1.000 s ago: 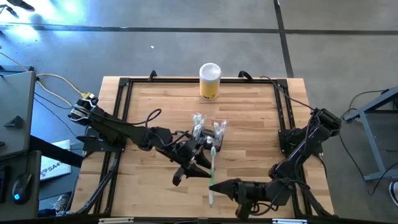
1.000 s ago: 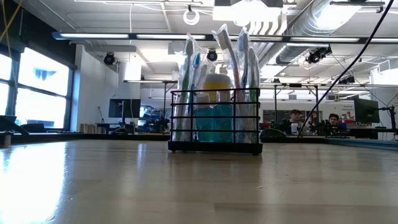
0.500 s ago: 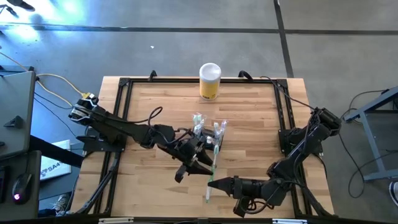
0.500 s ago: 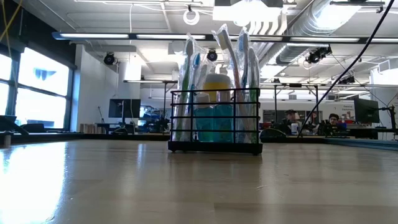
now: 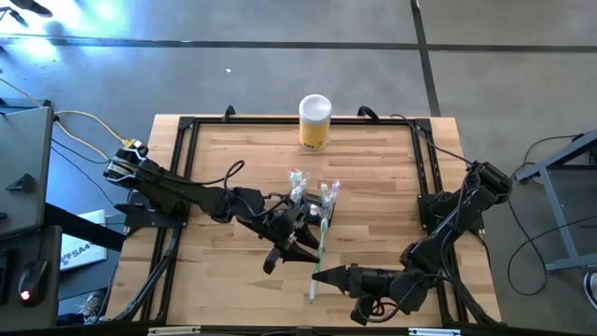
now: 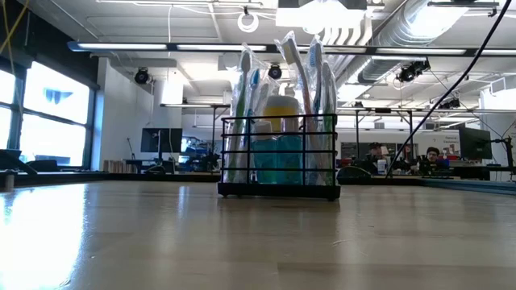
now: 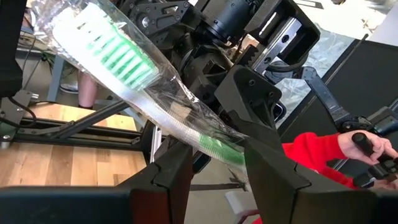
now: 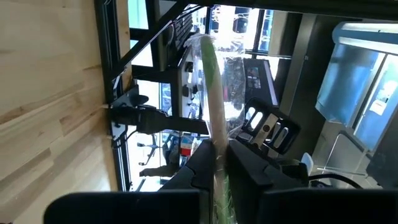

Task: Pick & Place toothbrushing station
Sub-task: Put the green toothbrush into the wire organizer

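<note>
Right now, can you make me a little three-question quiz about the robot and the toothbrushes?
1. True or false: the right claw is shut on the green wrapped toothbrush.
2. What stands at the table's far edge? A) a yellow cylinder with a white lid B) a red mug C) a blue bowl
3. Fill in: the other wrapped toothbrushes stand in the black wire ____.

Key: 1 true; 2 A; 3 caddy.
</note>
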{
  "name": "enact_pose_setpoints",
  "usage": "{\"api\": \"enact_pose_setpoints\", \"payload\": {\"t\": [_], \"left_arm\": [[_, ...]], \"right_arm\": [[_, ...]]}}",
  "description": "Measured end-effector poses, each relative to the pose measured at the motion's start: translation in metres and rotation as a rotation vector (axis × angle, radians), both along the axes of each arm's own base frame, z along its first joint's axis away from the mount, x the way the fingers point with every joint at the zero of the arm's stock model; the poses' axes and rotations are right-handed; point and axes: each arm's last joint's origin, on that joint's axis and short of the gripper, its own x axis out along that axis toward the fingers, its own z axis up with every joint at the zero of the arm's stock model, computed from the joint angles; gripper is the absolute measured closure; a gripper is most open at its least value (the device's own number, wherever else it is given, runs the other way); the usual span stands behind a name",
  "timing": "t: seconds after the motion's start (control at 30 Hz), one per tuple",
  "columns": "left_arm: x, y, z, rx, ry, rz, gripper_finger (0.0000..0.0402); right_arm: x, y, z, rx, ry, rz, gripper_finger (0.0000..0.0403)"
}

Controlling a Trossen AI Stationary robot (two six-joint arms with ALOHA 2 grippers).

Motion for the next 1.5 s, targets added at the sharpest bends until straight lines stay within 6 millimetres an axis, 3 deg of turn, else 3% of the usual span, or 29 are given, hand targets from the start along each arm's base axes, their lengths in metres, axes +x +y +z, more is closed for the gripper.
{"api": "enact_pose_setpoints", "payload": {"t": [1.13, 1.27, 1.5], "left_arm": [[-0.0006, -0.0014, -0.0006, -0.050, 0.037, -0.047, 0.0261], [-0.0006, -0.0013, -0.0007, -0.049, 0.038, -0.046, 0.0280], [-0.0006, -0.0011, -0.0007, -0.037, 0.031, -0.044, 0.0347]], "right_arm": [[0.0021, -0.0011, -0.0045, 0.033, 0.033, 0.048, 0.0385], [0.0022, -0.0011, -0.0045, 0.033, 0.034, 0.051, 0.0385], [0.0018, -0.0011, -0.0069, 0.039, 0.051, 0.052, 0.0385]]}}
